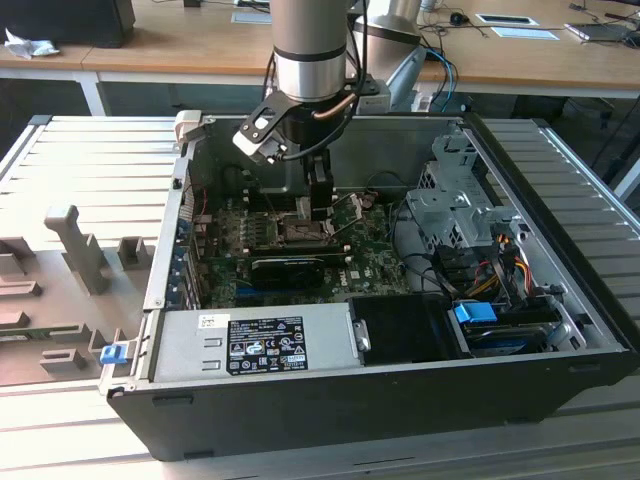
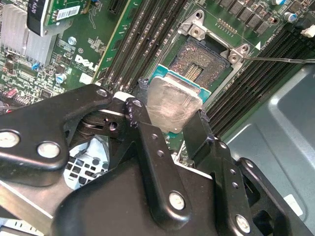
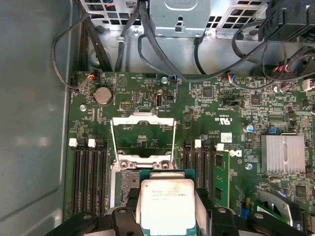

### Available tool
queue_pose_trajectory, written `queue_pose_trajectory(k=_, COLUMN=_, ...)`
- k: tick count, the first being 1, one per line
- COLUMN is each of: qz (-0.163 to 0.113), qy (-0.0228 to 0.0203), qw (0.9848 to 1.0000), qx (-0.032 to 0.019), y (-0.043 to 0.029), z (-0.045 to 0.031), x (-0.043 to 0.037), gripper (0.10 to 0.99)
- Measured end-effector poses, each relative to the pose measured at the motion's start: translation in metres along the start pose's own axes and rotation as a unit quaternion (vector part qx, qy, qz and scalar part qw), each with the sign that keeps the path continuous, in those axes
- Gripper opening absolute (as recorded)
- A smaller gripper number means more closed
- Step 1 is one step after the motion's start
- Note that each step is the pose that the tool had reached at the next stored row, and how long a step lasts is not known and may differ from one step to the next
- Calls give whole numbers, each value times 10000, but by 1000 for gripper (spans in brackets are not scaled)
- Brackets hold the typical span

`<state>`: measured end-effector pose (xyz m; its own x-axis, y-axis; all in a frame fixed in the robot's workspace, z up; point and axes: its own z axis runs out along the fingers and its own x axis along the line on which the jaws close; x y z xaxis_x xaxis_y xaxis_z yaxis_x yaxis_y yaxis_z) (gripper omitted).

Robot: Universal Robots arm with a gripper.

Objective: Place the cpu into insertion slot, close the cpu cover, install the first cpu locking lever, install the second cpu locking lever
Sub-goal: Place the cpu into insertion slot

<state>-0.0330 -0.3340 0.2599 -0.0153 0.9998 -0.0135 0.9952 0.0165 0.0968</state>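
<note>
The cpu (image 2: 172,105) is clamped between the fingers (image 2: 147,142) of the gripper (image 2: 170,117), silver face showing. It's held just over the edge of the insertion slot (image 2: 202,61), whose contact field is bare. In the first wrist view the cpu cover (image 3: 142,121) stands flipped open past the slot. From the exterior view's left: case wall (image 1: 167,260), gripper over the motherboard (image 1: 372,255), then drive cage (image 1: 455,205).

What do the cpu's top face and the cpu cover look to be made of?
The cpu: metal top, dull silvery, smeared and lightly scratched, on a green board-like edge. The cpu cover: thin sheet metal, probably steel, pale grey with soft glints.
</note>
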Motion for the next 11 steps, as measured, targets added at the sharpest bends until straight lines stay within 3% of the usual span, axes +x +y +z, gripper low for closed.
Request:
queue_pose_trajectory(k=5, qz=4, qy=-1, qw=10000, qx=0, y=-21, z=36, x=2, gripper=529)
queue_pose_trajectory(k=8, qz=5, qy=-2, qw=10000, qx=1, y=-50, z=146, x=54, gripper=529)
queue_pose_trajectory(k=11, qz=93, qy=-8, qw=10000, qx=2, y=-69, z=209, x=86, gripper=529)
